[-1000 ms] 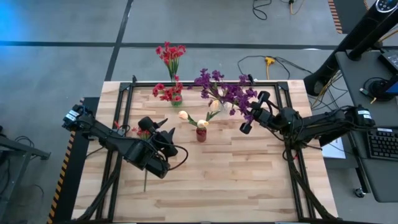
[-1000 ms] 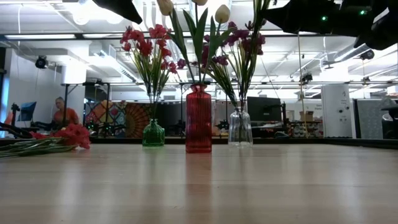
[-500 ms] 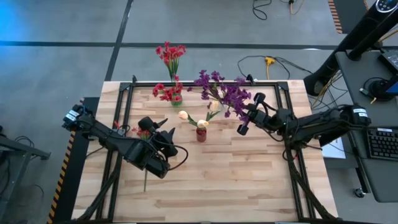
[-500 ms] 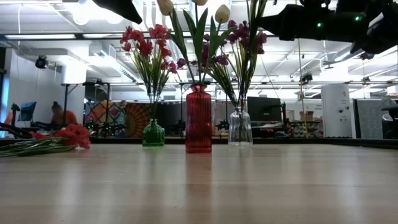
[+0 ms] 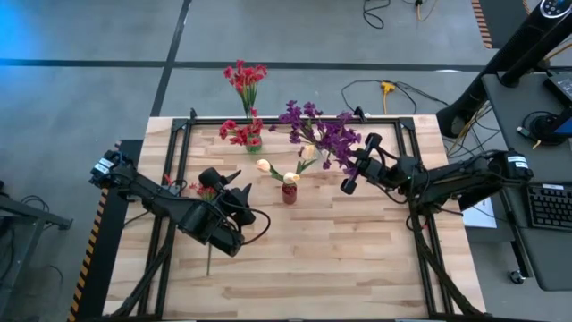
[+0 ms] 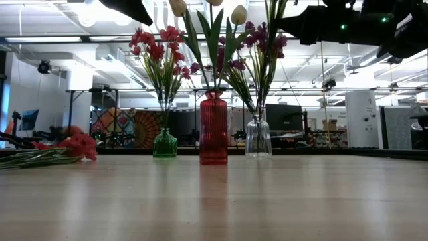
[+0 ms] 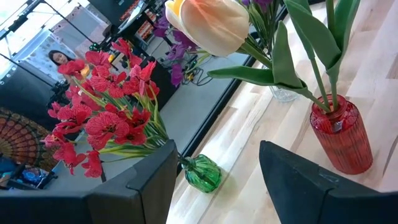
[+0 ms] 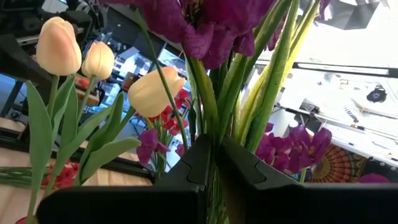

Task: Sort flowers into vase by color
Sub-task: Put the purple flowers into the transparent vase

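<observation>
Three vases stand at the table's far middle. A green one [image 6: 164,144] holds red flowers [image 6: 157,47], a red one [image 6: 213,130] holds cream tulips [image 5: 284,170], and a clear one [image 6: 258,137] holds purple flowers [image 5: 315,130]. My right gripper [image 5: 350,163] is high among the purple blossoms, shut on a purple flower's stem. One red flower sprig [image 5: 204,190] lies flat near the left edge. Over it my left gripper [image 5: 239,199] hangs open and empty, facing the vases. My right gripper pinches a green stem [image 8: 208,124] of a purple flower between its two fingertips [image 8: 198,158]. It comes from the table's right, slanting a little upward, fingers across the stem. The stem rises upright with its blossoms above. I cannot tell whether its lower end is in the clear vase.
A black frame [image 5: 295,119] runs along the table's far and side edges. Bare wood [image 5: 340,259] spreads over the near half. Beyond the table lie cables on the floor and a desk with a keyboard [image 5: 547,206] at the right.
My right gripper has edged toward the table's left, closer to the clear vase. It stays shut, and the purple blossoms beside it have drawn in toward the bunch.
</observation>
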{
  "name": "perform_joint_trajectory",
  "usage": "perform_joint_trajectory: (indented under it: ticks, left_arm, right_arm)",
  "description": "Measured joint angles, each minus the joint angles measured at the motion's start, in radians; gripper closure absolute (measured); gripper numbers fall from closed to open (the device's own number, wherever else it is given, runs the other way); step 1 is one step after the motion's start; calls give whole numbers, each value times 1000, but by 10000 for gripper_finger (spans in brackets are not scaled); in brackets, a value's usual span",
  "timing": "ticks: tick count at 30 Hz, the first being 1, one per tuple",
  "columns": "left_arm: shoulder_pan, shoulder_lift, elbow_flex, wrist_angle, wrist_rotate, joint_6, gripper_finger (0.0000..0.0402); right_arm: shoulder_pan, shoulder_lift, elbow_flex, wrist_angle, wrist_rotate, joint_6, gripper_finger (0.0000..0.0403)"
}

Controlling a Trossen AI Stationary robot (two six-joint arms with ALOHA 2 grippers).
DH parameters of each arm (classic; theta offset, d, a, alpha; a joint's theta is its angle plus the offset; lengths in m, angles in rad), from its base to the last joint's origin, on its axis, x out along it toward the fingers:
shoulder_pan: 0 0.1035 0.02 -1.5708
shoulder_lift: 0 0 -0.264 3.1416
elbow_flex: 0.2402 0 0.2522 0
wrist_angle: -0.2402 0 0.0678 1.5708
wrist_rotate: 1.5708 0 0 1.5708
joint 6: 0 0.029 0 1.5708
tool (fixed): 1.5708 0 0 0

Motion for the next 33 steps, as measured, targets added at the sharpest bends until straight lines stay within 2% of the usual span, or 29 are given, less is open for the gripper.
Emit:
perform_joint_trajectory:
  ticks: [33]
  left_arm:
    - [0,0,0,0,0,0,192]
  right_arm:
    - [0,8,0,-50,57,71,385]
